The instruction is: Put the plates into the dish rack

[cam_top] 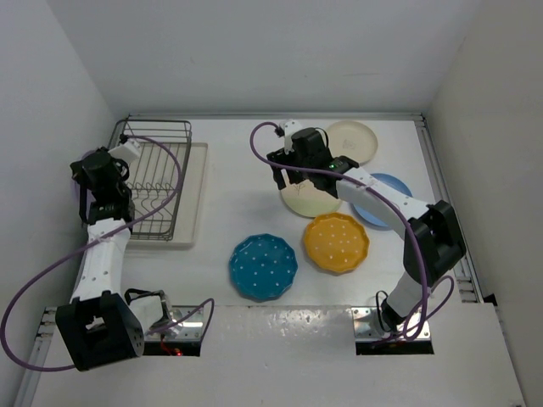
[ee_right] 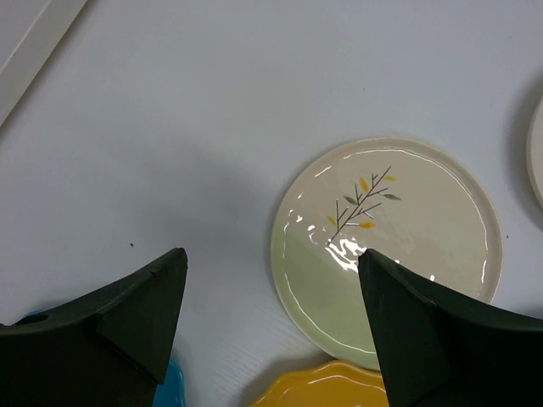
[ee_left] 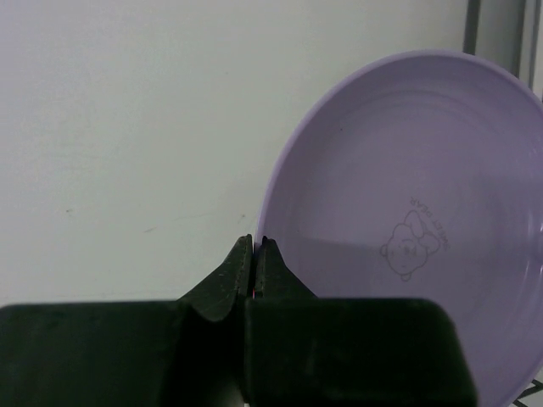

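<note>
My left gripper (ee_left: 254, 242) is shut on the rim of the purple plate (ee_left: 424, 220), which is held on edge with the white wall behind it. In the top view that gripper (cam_top: 91, 172) is at the left side of the dish rack (cam_top: 159, 182); the purple plate is hard to make out there. My right gripper (ee_right: 271, 254) is open and empty above the left rim of the cream-green sprig plate (ee_right: 399, 246), and also shows in the top view (cam_top: 287, 180). The cream (cam_top: 353, 141), light blue (cam_top: 383, 200), orange-yellow (cam_top: 337, 242) and teal (cam_top: 263, 266) plates lie flat on the table.
The rack stands on a cream drip tray (cam_top: 198, 191) at the back left, close to the left wall. No plates show in the rack's dividers. The left arm's purple cable (cam_top: 161, 199) loops over the rack. Walls close in the table on three sides.
</note>
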{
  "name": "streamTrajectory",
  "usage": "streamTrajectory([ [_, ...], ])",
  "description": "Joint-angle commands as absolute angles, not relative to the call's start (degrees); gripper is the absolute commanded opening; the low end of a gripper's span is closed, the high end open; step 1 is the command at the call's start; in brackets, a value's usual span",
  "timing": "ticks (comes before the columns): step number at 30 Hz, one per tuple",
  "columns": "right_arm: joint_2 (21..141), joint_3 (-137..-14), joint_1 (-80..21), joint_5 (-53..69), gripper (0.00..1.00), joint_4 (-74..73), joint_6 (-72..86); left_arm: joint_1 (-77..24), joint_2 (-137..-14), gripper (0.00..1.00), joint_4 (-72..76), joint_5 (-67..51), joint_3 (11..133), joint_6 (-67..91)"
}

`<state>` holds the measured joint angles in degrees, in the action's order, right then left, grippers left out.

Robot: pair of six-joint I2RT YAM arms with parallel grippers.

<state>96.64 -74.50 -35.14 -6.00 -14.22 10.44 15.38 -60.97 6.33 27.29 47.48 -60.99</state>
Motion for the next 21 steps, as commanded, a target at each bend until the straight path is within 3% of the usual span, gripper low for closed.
streamTrajectory([
  [1, 95.8, -75.7, -35.6, -6.9, 0.82, -12.8, 9.9, 15.6, -60.2, 0.00, 12.5, 27.5, 46.2, -63.5],
  [10, 94.6, -74.2, -35.4, -8.0, 0.82, -12.7, 10.1, 15.6, -60.2, 0.00, 8.6, 24.6, 43.6, -60.0],
  [16, 93.6, -74.1, -35.2, -9.5, 0.88, -13.3, 10.4, 15.6, -61.7, 0.00, 3.4, 22.9, 43.0, -54.0],
  [19, 93.5, -74.4, -33.8, -10.1, 0.93, -14.2, 12.7, 15.6, -62.8, 0.15, -0.4, 21.7, 45.8, -50.7],
  [21, 94.0, -76.2, -31.7, -10.1, 0.96, -16.4, 16.0, 15.6, -62.8, 0.19, -3.2, 21.7, 47.7, -49.2],
])
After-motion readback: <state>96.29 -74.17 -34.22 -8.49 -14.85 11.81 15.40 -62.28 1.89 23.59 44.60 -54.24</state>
